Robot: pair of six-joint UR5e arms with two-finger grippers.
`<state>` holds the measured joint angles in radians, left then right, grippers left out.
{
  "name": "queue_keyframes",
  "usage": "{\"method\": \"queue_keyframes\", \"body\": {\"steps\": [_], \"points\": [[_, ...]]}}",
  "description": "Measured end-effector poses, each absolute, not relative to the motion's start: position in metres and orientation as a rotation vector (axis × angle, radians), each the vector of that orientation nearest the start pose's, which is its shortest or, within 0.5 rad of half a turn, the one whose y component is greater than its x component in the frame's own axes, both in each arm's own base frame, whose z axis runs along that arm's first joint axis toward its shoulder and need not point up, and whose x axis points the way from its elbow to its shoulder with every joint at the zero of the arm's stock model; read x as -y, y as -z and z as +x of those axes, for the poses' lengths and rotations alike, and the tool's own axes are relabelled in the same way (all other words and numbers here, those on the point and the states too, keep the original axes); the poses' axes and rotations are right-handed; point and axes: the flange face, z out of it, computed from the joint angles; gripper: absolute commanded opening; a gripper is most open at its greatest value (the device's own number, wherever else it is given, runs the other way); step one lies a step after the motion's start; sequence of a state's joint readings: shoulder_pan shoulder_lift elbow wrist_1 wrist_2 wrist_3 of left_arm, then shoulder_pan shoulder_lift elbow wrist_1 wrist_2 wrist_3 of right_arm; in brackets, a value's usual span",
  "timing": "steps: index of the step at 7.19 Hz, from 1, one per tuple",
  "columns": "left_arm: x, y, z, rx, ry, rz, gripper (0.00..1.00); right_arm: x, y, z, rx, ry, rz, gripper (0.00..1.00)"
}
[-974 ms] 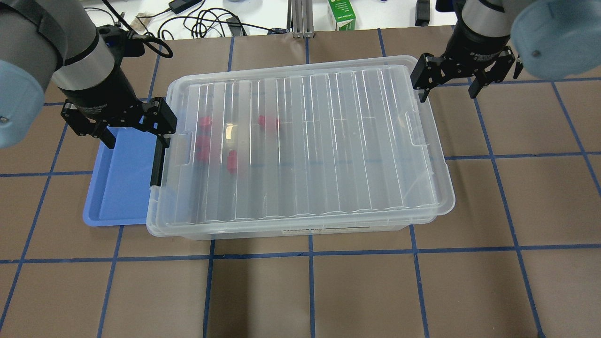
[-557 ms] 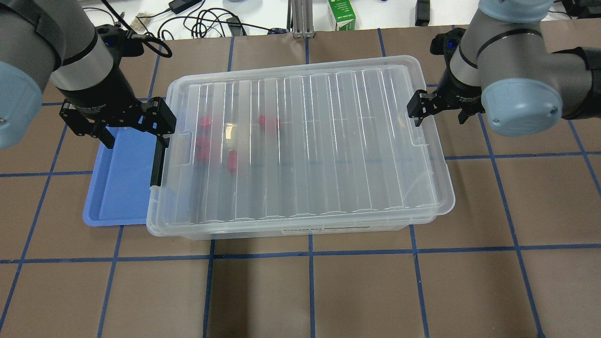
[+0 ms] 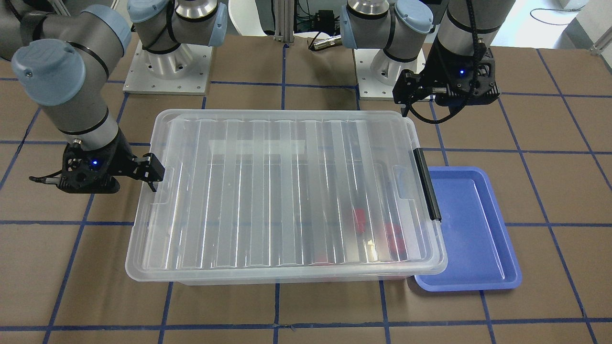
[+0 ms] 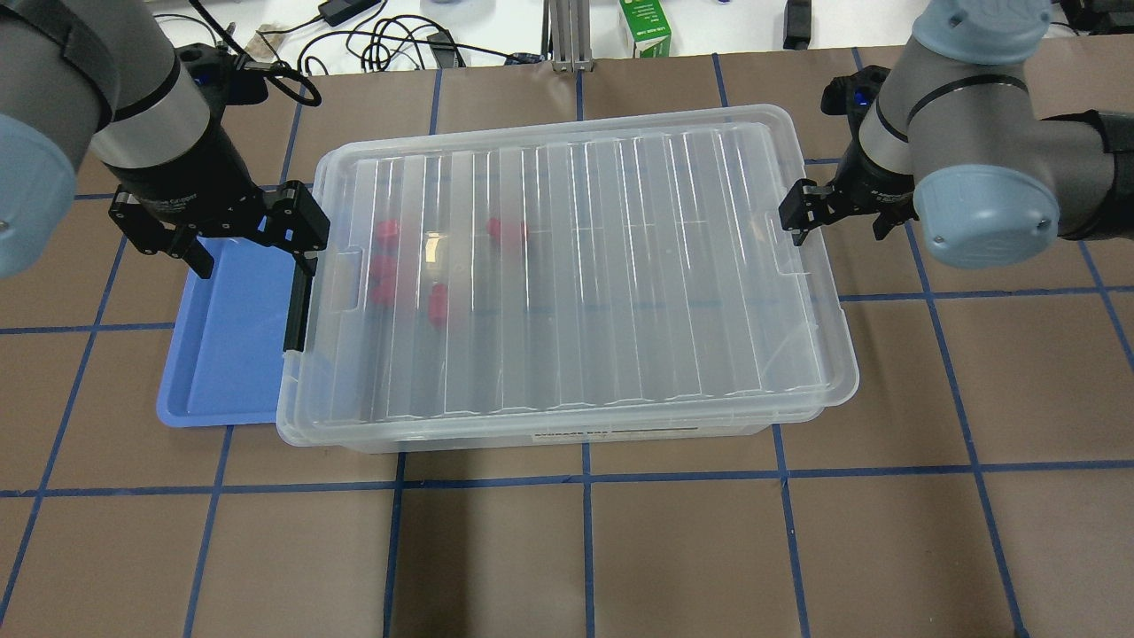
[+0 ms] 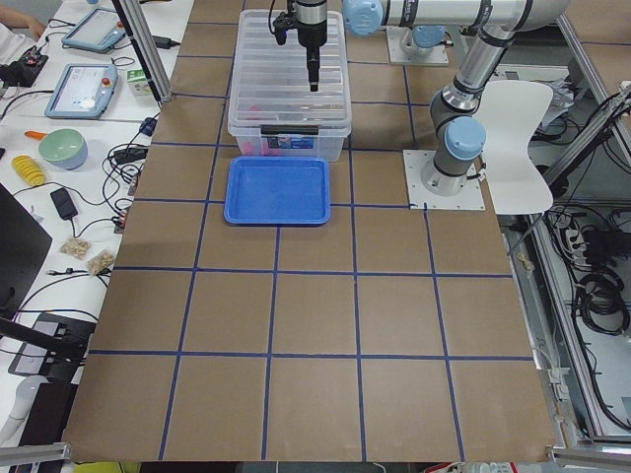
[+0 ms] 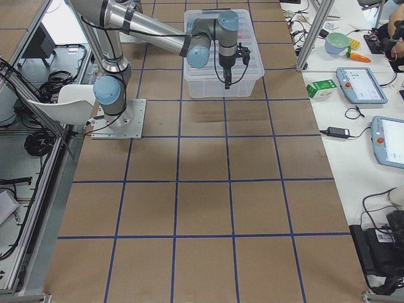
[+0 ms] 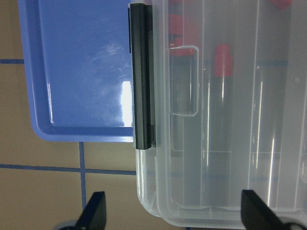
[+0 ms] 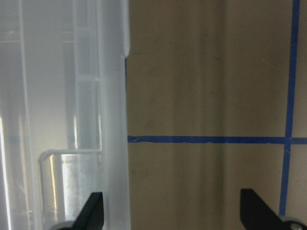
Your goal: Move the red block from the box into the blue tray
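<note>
The box (image 4: 620, 292) lies mid-table, its ribbed clear lid closed. Several red blocks (image 4: 386, 231) show blurred through the lid near its left end. The blue tray (image 4: 221, 354) lies empty against that end, beside the black latch handle (image 4: 298, 301). My left gripper (image 4: 255, 263) is open and empty, high above the box's left end and the tray. In the left wrist view its fingertips (image 7: 95, 213) flank the latch (image 7: 143, 76). My right gripper (image 4: 837, 232) is open and empty at the box's right end, one finger over the lid's rim (image 8: 112, 120).
Brown table (image 4: 585, 549) with blue tape grid. A green carton (image 4: 645, 27) and cables lie beyond the back edge. In the front-facing view the tray (image 3: 473, 229) is right of the box (image 3: 287, 191).
My right arm has swung in and down from the back right to the box's right end. My left gripper has barely moved. Box, tray and blocks are unmoved.
</note>
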<state>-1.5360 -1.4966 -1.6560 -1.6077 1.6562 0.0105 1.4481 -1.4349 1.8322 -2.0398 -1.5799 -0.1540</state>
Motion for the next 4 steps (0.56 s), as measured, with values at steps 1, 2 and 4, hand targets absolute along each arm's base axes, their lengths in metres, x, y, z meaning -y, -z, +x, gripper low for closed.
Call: {"method": "queue_keyframes", "body": {"steps": [1,2,4], "points": [[0.46,-0.478,-0.109,-3.057,-0.078,-0.03,1.0,0.541,-0.336,0.043,-3.16,0.098,-0.074,1.0],[0.46,-0.478,-0.109,-3.061,-0.074,-0.029,1.0,0.544,-0.335,0.016,-3.16,0.091,-0.092,1.0],[0.461,-0.479,-0.113,-3.096,-0.063,-0.031,1.0,0.544,-0.335,-0.023,-3.162,0.096,-0.124,1.0]]}}
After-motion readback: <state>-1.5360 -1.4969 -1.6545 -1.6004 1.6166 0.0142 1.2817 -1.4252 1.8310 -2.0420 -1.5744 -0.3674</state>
